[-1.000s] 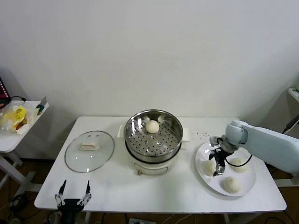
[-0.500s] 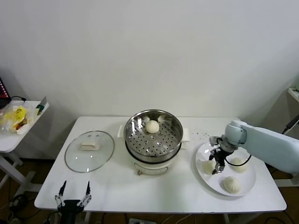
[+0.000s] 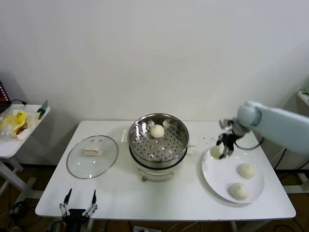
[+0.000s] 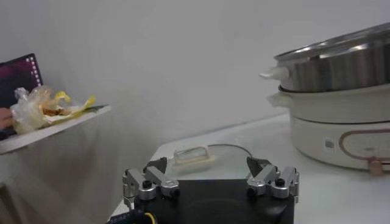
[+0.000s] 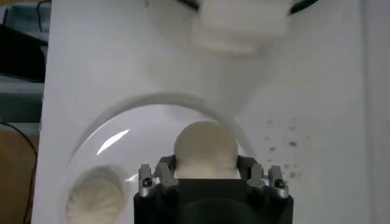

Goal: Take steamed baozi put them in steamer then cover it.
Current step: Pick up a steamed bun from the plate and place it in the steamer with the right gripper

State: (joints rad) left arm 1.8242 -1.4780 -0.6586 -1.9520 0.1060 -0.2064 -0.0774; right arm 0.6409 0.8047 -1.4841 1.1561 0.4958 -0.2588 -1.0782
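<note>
My right gripper (image 3: pixel 223 146) is shut on a cream-white baozi (image 3: pixel 216 151) and holds it above the far left rim of the white plate (image 3: pixel 217 182). In the right wrist view the baozi (image 5: pixel 205 148) sits between the jaws. Two baozi (image 3: pixel 246 170) (image 3: pixel 239 191) lie on the plate. One baozi (image 3: pixel 157 130) lies in the steel steamer (image 3: pixel 140 151) at its far side. The glass cover (image 3: pixel 92 155) lies flat on the table left of the steamer. My left gripper (image 3: pixel 77 205) is open and parked at the table's front left edge.
A side table (image 3: pixel 9 142) with a yellow bag (image 3: pixel 17 121) stands at the far left. Dark specks lie behind the plate. In the left wrist view the steamer base (image 4: pixel 341 137) and the cover's handle (image 4: pixel 194 156) show.
My right gripper has closed on the left baozi and lifted it up and back off the plate. The left gripper shifted slightly.
</note>
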